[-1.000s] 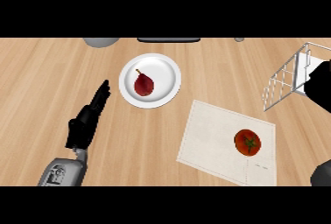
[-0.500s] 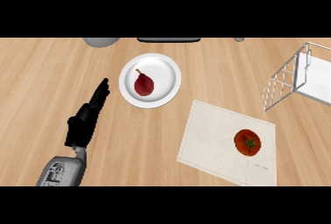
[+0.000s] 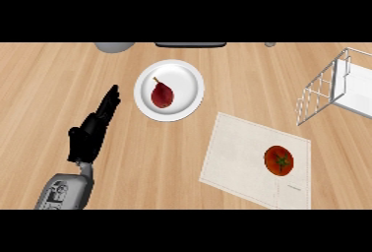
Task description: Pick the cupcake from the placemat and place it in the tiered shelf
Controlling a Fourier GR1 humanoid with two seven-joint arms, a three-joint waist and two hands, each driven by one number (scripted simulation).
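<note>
Cupcake is what the task names, yet the thing lying on the pale placemat [image 3: 247, 162] looks more like a round red tomato [image 3: 279, 160] with a green stem, toward the mat's right side. Up and right, well apart, stands the white wire tiered shelf [image 3: 330, 91]. A white plate [image 3: 185, 74] holds a dark red pear-shaped fruit [image 3: 161, 94]. The left hand [image 3: 91, 133] rests at the desk's [image 3: 44, 88] left, fingers straight, holding nothing.

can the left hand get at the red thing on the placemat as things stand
Probably, though it is a cross-body stretch. The left hand rests open at the view's left; the round red item sits uncovered on the placemat, with only bare counter between them. The plate lies farther back, off that path.
</note>
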